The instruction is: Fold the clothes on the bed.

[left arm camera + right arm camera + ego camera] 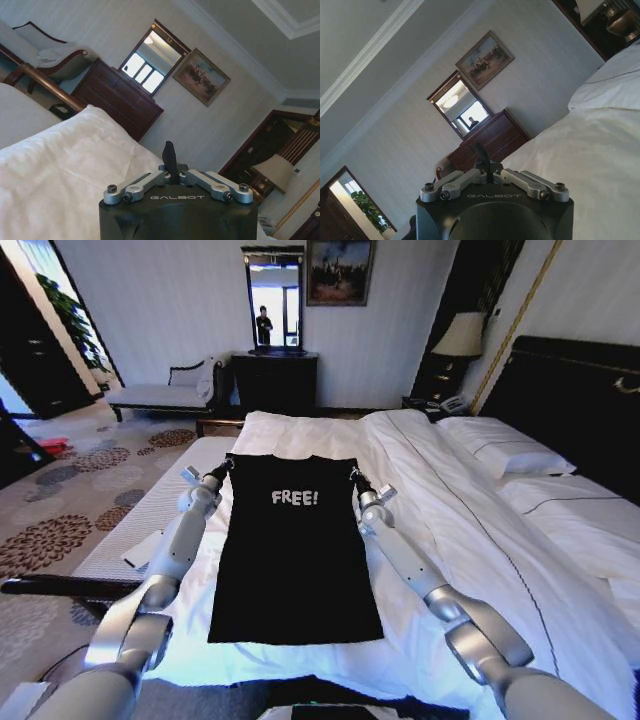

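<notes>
A: Head view first. Where is the shirt?

B: The shirt point(295, 545) is held up by its top corners in the middle of the frame over the bed point(470, 540), lettering towards the camera, so it forms a long black panel. Its hem points at the lower edge of the frame and its collar edge at the top.

A: And the arms?

B: Both reach up from the bottom corners. The left gripper point(226, 466) sits at the shirt's upper left corner, the right gripper point(354, 473) at the upper right corner. Each looks pinched on the cloth there, though the tips are small.

A: Left wrist view?

B: The left gripper point(170, 156) is at bottom centre, its dark fingers pressed together into one blade. White duvet point(65, 170) fills the lower left. A dresser point(117, 97) and mirror point(150, 62) stand above it, a painting point(202, 76) to the right of the mirror.

A: Right wrist view?

B: The same pose: the right gripper point(481, 156) at bottom centre, fingers clenched together. Duvet point(590, 150) takes the right side, the mirror point(460, 106) and painting point(485, 60) sit centre and upper centre.
</notes>
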Motion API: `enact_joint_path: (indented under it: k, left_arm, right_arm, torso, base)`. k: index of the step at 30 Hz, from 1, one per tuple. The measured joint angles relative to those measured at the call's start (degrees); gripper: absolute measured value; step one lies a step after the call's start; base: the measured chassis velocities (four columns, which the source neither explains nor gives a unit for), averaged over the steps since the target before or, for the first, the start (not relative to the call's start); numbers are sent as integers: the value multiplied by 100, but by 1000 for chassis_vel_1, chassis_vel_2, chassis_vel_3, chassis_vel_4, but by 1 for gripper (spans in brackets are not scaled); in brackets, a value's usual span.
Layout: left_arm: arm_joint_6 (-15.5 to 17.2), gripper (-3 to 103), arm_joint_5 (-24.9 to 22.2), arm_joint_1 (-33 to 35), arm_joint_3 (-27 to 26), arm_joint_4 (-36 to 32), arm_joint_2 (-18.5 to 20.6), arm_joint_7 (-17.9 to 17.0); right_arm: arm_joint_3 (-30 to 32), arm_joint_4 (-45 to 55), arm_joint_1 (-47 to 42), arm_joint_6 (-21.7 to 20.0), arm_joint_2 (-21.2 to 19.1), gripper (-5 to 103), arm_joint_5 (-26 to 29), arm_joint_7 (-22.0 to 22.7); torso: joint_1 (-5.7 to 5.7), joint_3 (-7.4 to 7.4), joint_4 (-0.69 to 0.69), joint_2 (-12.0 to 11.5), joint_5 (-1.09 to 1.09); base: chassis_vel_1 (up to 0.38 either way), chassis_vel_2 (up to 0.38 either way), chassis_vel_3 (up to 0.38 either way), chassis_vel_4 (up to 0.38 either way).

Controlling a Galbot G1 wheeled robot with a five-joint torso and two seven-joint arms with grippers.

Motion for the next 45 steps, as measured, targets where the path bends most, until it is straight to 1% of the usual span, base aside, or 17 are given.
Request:
enact_joint_path:
  k: [9, 11, 15, 19, 20, 23, 25, 27, 29, 30, 33, 34, 37, 38, 42, 43, 45]
  left_arm:
    - [-17, 2, 84, -16, 76, 93, -63, 38]
    - [-18, 2, 53, 84, 31, -77, -33, 38]
    - [-19, 2, -108, 342, -46, -474, 111, -15]
    - [-19, 2, -317, 1031, -143, -1230, 379, -126]
    - [-19, 2, -317, 1031, -143, -1230, 379, -126]
    - [-19, 2, -395, 1697, -284, -1915, 559, -166]
    - [-20, 2, -403, 1799, -311, -2028, 587, -173]
    - [-48, 2, -442, 2359, -475, -2628, 728, -199]
    - [-70, 2, -489, 2758, -592, -3032, 825, -235]
    - [-70, 2, -489, 2758, -592, -3032, 825, -235]
    - [-102, 2, -485, 3467, -772, -3602, 980, -270]
    - [-102, 2, -485, 3467, -772, -3602, 980, -270]
    - [-129, 2, -457, 4074, -999, -4071, 1077, -326]
    - [-129, 2, -457, 4074, -999, -4071, 1077, -326]
    - [-147, 2, -497, 4795, -1332, -4724, 1219, -412]
    - [-147, 2, -497, 4795, -1332, -4724, 1219, -412]
    - [-165, 2, -468, 5282, -1502, -5128, 1317, -433]
  right_arm:
    - [-119, -459, 222, 0, 130, 0, -4, -143]
    - [-117, -391, 213, 0, 115, 0, 16, -146]
    - [-92, -83, 45, 0, -5, 0, 71, -92]
    - [-67, 609, -475, -66, -371, 0, 109, 197]
    - [-67, 609, -475, -66, -371, 0, 109, 197]
    - [-1, 1315, -931, -155, -859, 0, 170, 470]
    - [18, 1423, -1005, -160, -932, 0, 179, 501]
    - [121, 1937, -1401, -186, -1278, 0, 206, 641]
    - [212, 2264, -1700, -192, -1455, 0, 197, 746]
    - [212, 2264, -1700, -192, -1455, 0, 197, 746]
    - [326, 2681, -2147, -183, -1588, 0, 92, 935]
    - [326, 2681, -2147, -183, -1588, 0, 92, 935]
    - [435, 3098, -2545, -148, -1599, 0, 20, 1148]
    - [435, 3098, -2545, -148, -1599, 0, 20, 1148]
    - [540, 3793, -3111, -138, -1621, 0, -95, 1411]
    - [540, 3793, -3111, -138, -1621, 0, -95, 1411]
    - [604, 4183, -3433, -154, -1688, 0, -204, 1537]
  torso:
    - [0, 1, 0, 0, 1]
    - [1, 0, -3, 0, 0]
    - [0, -1, 1, 0, 0]
    - [0, -1, 2, 0, 0]
    - [0, -1, 2, 0, 0]
    - [0, -1, -1, 0, 0]
    - [-1, -1, -1, 0, -1]
    - [-2, -2, -1, 0, 1]
    - [-2, -2, -1, 0, 0]
    - [-2, -2, -1, 0, 0]
    - [-2, -1, 0, 0, 0]
    - [-2, -1, 0, 0, 0]
    - [-2, -1, 1, 0, -1]
    - [-2, -1, 1, 0, -1]
    - [-1, -1, 1, 0, 0]
    - [-1, -1, 1, 0, 0]
    - [0, -2, 0, 1, 0]
  base:
    - [0, 0, 0, 0]
    - [0, 0, 0, 0]
    - [0, 0, 0, 0]
    - [0, 0, 0, 0]
    - [0, 0, 0, 0]
    - [0, 0, 0, 0]
    - [0, 0, 0, 0]
    - [0, 0, 0, 0]
    - [0, 0, 0, 0]
    - [0, 0, 0, 0]
    - [0, 0, 0, 0]
    - [0, 0, 0, 0]
    - [0, 0, 0, 0]
    - [0, 0, 0, 0]
    - [0, 0, 0, 0]
    - [0, 0, 0, 0]
    - [0, 0, 0, 0]
